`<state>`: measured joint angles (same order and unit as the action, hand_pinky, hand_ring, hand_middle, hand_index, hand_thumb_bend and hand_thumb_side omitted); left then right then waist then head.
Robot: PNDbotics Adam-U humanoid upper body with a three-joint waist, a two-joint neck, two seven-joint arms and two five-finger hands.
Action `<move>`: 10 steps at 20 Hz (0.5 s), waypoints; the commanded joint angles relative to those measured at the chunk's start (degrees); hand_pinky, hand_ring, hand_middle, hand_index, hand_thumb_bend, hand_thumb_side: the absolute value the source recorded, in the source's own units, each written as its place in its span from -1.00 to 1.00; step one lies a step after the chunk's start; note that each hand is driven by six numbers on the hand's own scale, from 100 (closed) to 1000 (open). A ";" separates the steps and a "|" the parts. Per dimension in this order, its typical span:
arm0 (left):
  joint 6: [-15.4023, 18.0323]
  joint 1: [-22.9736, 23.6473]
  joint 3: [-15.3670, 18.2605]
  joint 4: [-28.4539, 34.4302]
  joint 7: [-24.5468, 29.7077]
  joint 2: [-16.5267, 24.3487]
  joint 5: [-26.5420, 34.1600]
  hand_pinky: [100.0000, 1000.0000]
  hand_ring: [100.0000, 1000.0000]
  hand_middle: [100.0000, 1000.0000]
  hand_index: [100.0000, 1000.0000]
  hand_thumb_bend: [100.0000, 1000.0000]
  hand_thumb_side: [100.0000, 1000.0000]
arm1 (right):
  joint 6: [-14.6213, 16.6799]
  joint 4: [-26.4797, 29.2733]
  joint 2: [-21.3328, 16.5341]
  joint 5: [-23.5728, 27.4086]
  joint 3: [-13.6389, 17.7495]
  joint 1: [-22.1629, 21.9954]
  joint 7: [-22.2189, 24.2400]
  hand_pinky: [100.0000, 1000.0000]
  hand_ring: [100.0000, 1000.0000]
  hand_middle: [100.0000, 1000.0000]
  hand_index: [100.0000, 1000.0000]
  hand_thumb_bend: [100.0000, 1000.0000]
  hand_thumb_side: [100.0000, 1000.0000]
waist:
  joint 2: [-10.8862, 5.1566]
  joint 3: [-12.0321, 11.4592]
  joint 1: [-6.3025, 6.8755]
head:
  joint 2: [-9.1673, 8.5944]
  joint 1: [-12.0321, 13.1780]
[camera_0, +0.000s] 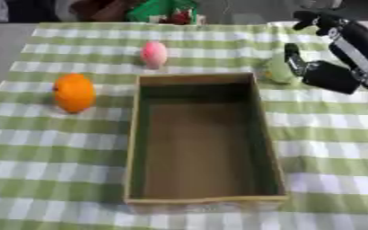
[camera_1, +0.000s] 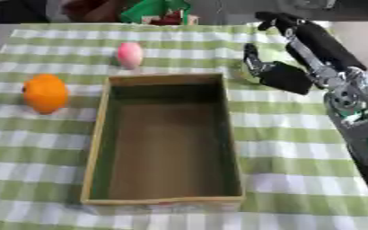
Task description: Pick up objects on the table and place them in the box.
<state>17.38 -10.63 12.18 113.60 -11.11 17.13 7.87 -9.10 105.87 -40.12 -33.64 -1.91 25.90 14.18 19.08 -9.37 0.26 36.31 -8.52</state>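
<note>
An open brown cardboard box (camera_0: 269,134) stands in the middle of the green-and-white checked cloth, with nothing in it. An orange fruit (camera_0: 74,92) lies to its left. A pink egg-shaped object (camera_0: 154,54) stands just beyond the box's far wall. A pale green object (camera_0: 278,70) sits by the box's far right corner. My right hand (camera_0: 328,76) comes in from the upper right and is held above the table, clear of that object, hiding most of it in the right eye view. The left hand is out of sight.
Red and green items (camera_0: 168,11) lie past the table's far edge. The cloth (camera_0: 54,152) is bare in front of the box. My right forearm (camera_1: 352,103) runs down the right side of the right eye view.
</note>
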 commanded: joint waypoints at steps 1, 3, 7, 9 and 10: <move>0.15 -0.46 0.33 0.99 -0.06 1.40 -0.09 -0.33 0.04 -0.06 0.20 -1.00 0.81 | 0.70 -1.51 -2.23 0.38 0.04 1.49 1.04 0.70 1.00 0.59 1.00 -1.00 0.50 | -0.94 -0.17 0.05 | -0.01 0.51; 0.15 -0.45 0.32 0.99 -0.07 1.40 -0.06 -0.33 0.04 -0.06 0.20 -1.00 0.81 | 1.08 -2.66 -2.36 0.29 -0.17 2.21 1.57 0.70 1.00 0.60 1.00 -1.00 0.48 | -1.01 -0.22 0.05 | -0.23 0.39; 0.06 -0.39 0.28 0.99 -0.05 1.39 -0.01 -0.33 0.04 -0.06 0.20 -1.00 0.80 | 1.42 -5.11 -2.56 -0.55 -0.49 3.95 2.23 0.69 1.00 0.62 1.00 -1.00 0.40 | -1.22 -0.14 0.07 | -0.97 -0.48; 0.01 -0.38 0.25 0.99 -0.02 1.40 0.03 -0.33 0.04 -0.06 0.20 -1.00 0.80 | 1.46 -6.47 -2.64 -1.18 -0.67 4.86 2.53 0.69 1.00 0.63 1.00 -1.00 0.36 | -1.31 -0.11 0.04 | -1.36 -0.97; -0.01 -0.39 0.23 0.99 0.00 1.41 0.04 -0.33 0.04 -0.06 0.20 -1.00 0.80 | 1.45 -7.18 -2.71 -1.53 -0.76 5.33 2.67 0.69 1.00 0.64 1.00 -1.00 0.35 | -1.32 -0.10 0.01 | -1.53 -1.20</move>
<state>17.37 -10.63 12.18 113.60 -11.13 17.13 7.85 -7.73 99.00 -40.68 -34.54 -2.94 30.30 16.58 19.03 -9.49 0.24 35.63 -9.33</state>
